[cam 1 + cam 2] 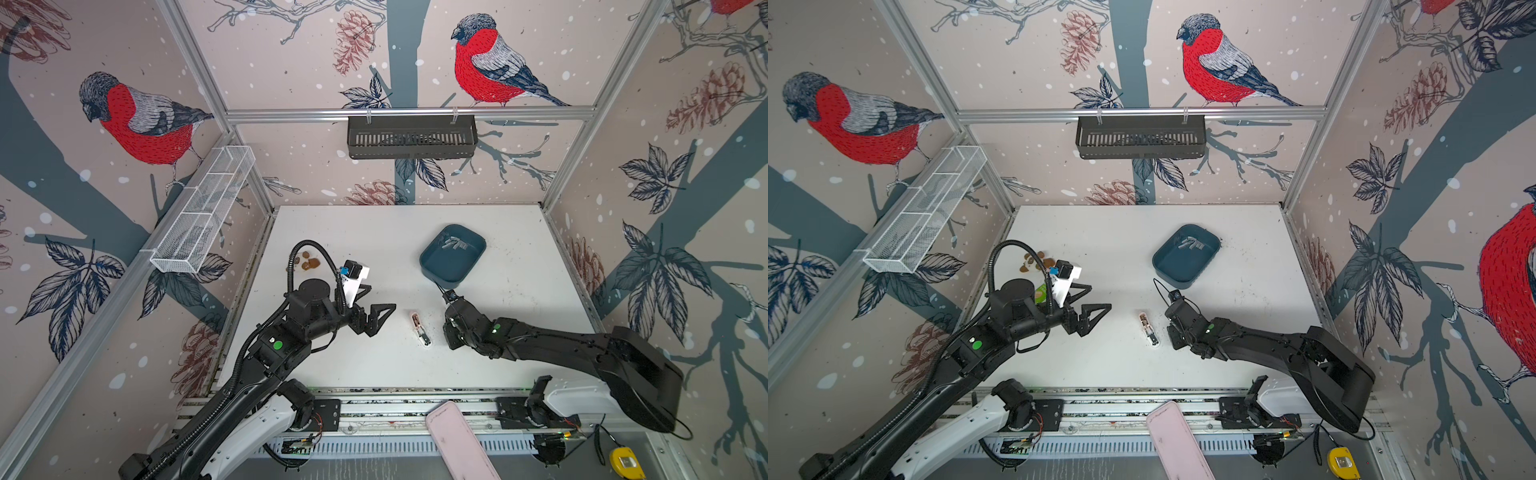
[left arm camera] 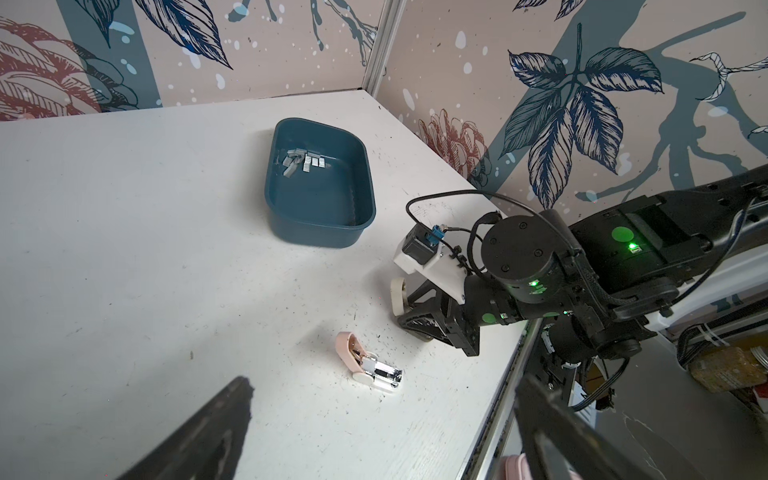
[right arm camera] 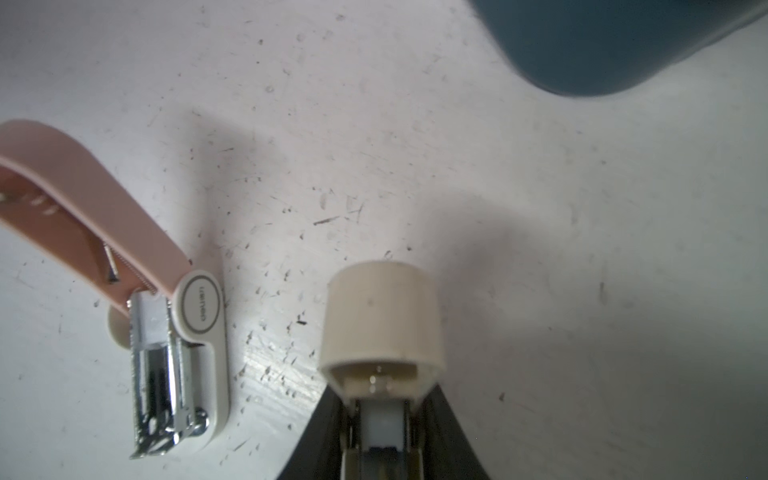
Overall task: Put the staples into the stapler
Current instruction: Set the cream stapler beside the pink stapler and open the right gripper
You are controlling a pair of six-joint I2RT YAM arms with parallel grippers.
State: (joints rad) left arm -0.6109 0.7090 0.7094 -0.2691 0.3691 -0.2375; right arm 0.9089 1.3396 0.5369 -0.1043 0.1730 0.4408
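Observation:
A pink mini stapler (image 1: pixel 419 328) (image 1: pixel 1148 328) (image 2: pixel 368 365) (image 3: pixel 166 332) lies on the white table with its lid swung open and its metal magazine bare. Several staples (image 1: pixel 455 243) (image 1: pixel 1192 243) (image 2: pixel 301 160) lie in a dark blue tray (image 1: pixel 440 270) (image 1: pixel 1173 268) (image 2: pixel 316 208) (image 3: pixel 623 50) behind it. My right gripper (image 1: pixel 449 338) (image 1: pixel 1173 334) (image 2: pixel 405 307) (image 3: pixel 380 374) sits low just right of the pink stapler, shut on a cream mini stapler (image 3: pixel 380 316) (image 2: pixel 398 295). My left gripper (image 1: pixel 374 301) (image 1: pixel 1094 299) (image 2: pixel 382 436) hangs open and empty to the left.
Brown bits (image 1: pixel 309 262) lie at the table's left, behind the left arm. A pink case (image 1: pixel 457 440) and a yellow tape measure (image 1: pixel 625 461) rest off the front edge. A white mesh basket (image 1: pixel 203 212) and a black basket (image 1: pixel 411 137) hang on the walls.

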